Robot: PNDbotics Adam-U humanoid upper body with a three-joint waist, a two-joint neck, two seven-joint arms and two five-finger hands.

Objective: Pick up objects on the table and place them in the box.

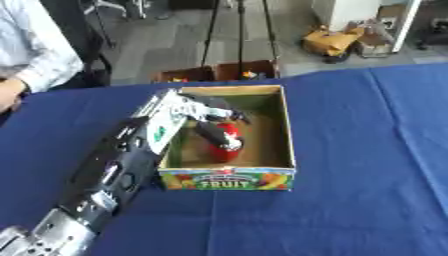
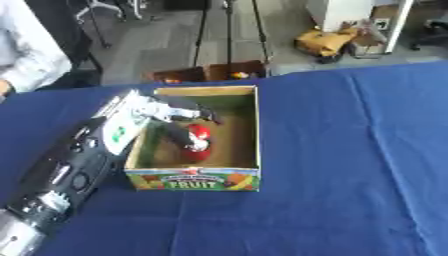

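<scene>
A cardboard box [image 1: 287,131] with a "FRUIT" label on its front wall stands in the middle of the blue table. My left arm comes in from the lower left and reaches over the box's left wall. Inside the box my left hand [image 1: 210,111] has its fingers spread open at a red object [image 1: 227,150] with a small white part. The object is low in the box, at or just above the brown floor; I cannot tell whether it touches. The same hand [image 2: 175,111] and red object [image 2: 198,146] show in the right eye view. My right hand shows in no view.
Blue cloth [image 1: 367,150] covers the table on all sides of the box. Two small brown crates [image 1: 219,73] with coloured things stand just beyond the far edge. A person in a white sleeve [image 1: 39,60] sits at the far left corner.
</scene>
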